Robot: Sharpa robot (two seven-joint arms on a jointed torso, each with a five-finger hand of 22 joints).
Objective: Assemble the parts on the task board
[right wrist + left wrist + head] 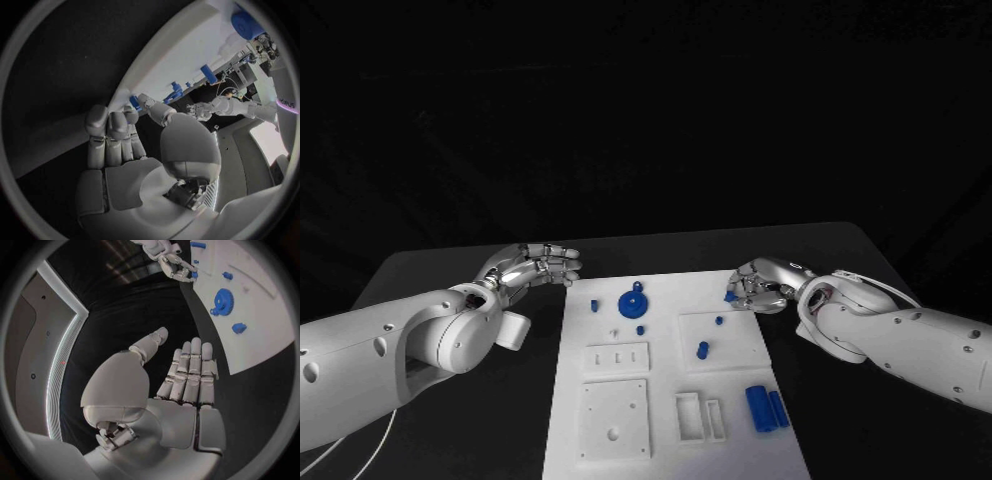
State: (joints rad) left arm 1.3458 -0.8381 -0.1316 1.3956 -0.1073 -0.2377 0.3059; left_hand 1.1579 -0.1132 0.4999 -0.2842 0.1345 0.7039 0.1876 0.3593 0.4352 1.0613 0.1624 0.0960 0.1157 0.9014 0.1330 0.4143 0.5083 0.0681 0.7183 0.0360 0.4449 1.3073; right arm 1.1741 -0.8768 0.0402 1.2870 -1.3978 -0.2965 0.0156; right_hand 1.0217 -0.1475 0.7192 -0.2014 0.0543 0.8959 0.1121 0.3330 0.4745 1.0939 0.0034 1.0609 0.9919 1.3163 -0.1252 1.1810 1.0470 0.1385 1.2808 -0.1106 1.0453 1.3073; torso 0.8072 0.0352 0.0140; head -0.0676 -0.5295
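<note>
Task board (668, 400) lying in the middle of the black table (430, 270), its blue parts scattered across it: a gear (633, 299) at the far left, two cylinders (764, 408) near right. Right hand (762, 285) reaches the far right edge, fingers touching a small blue part (730, 296) (grasp unclear), probably to lift it. Left hand (534, 268) waits left of the board, fingers apart, holding nothing.

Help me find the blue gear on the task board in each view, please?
Head view: blue gear at the task board's far end, left of centre.
Left wrist view: gear on the board, past the left hand.
Right wrist view: cannot tell.
Shared landmark: right hand at the board's edge.
</note>
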